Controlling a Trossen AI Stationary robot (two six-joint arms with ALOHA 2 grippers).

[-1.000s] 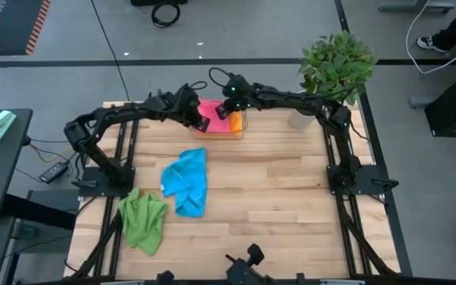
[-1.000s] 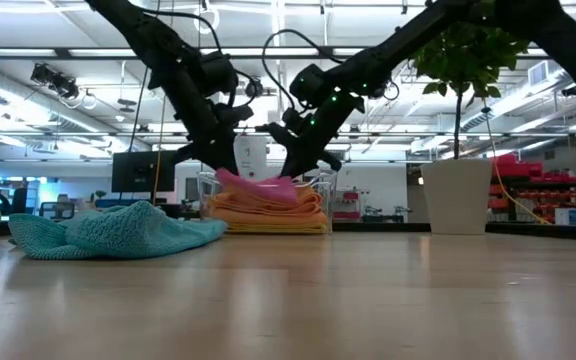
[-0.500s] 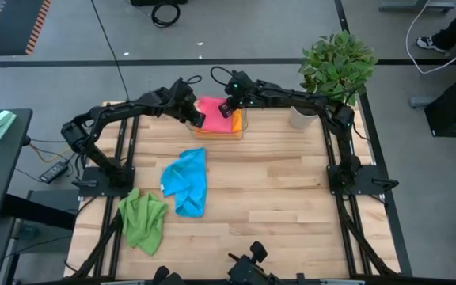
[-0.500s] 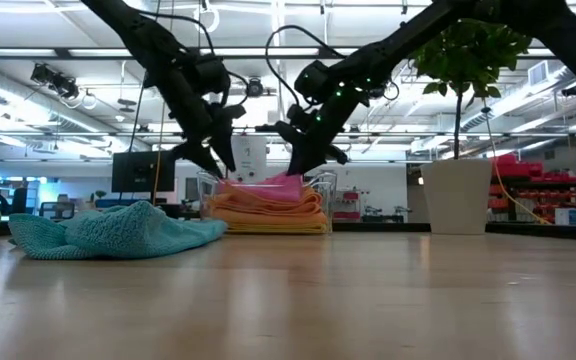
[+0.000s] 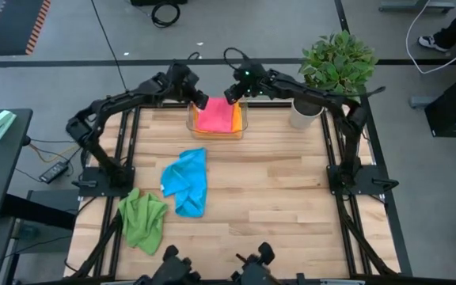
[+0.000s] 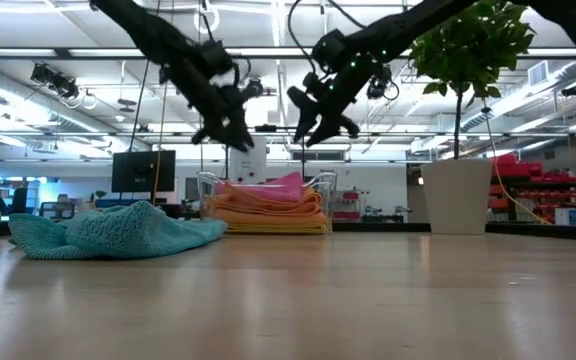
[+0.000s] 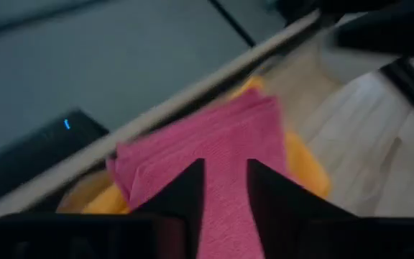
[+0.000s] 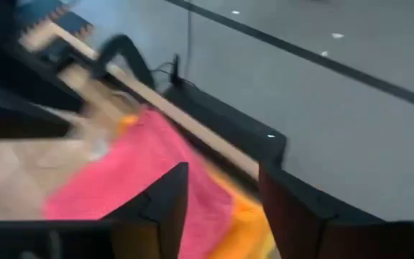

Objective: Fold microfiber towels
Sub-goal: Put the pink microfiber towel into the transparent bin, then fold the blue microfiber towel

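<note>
Both grippers hover at twelve o'clock above the tray (image 5: 190, 124), left gripper (image 5: 197, 100) and right gripper (image 5: 233, 96) both spread and empty. The pink towel (image 5: 215, 115) lies folded atop the orange stack (image 6: 268, 214). Next up, the blue towel (image 5: 186, 181) at nine o'clock, green towel (image 5: 142, 219) beyond: soft, light, floppy, best pinched at corners.

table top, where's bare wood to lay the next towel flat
Bare wood runs along the table's right half, from the blue towel across to the right arm's base, and down the near edge. Crowded: the near-left corner with the green towel, and the far edge, where the tray holds the pink towel beside the potted plant.
</note>
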